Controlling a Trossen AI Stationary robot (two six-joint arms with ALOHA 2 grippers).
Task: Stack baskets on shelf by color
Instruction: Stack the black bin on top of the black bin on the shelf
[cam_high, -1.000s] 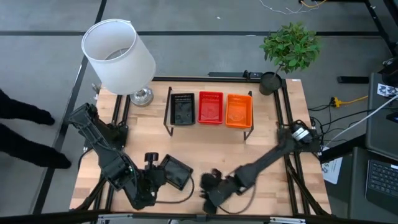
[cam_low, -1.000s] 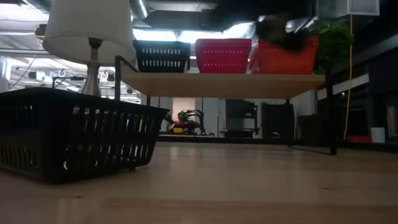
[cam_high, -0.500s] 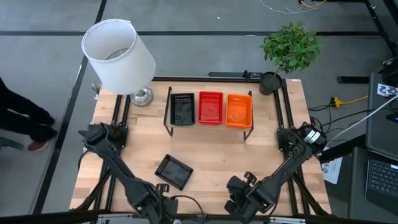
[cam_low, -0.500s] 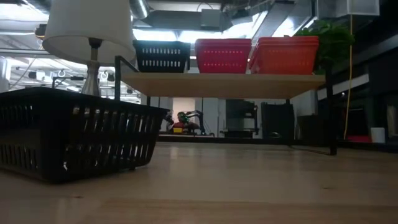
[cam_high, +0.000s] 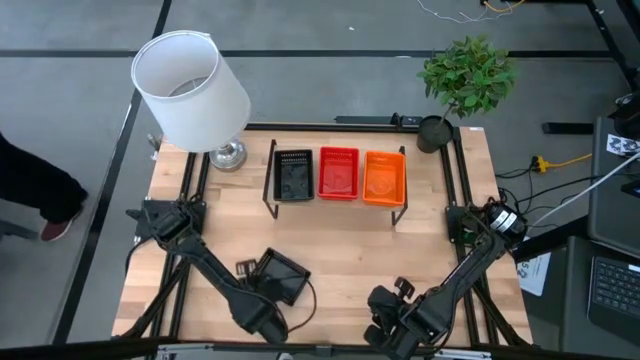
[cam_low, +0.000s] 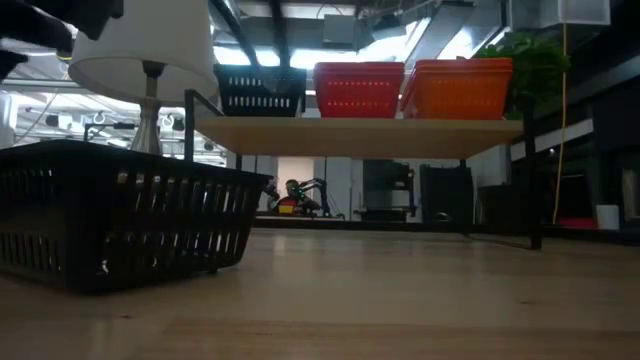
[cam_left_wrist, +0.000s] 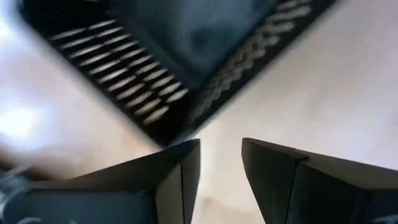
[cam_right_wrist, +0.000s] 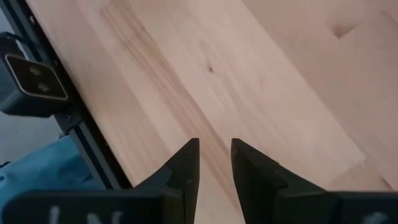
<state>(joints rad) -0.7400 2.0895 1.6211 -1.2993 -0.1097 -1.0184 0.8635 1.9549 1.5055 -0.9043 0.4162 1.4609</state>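
Baskets w/ perforated mesh sides are looking light, thin-walled and a bit flexy, so pinching one rim wall should be enough. Loose black plastic basket (cam_high: 279, 276) is lying on the wooden tabletop (cam_high: 340, 255) in front of the low light-wood shelf (cam_high: 338, 203), which is carrying black, red and orange baskets. Left gripper (cam_left_wrist: 221, 163) is hovering just beside its corner, jaws narrowly parted, gripping nothing. Right gripper (cam_right_wrist: 214, 160) is waiting farther along, slightly parted, empty.
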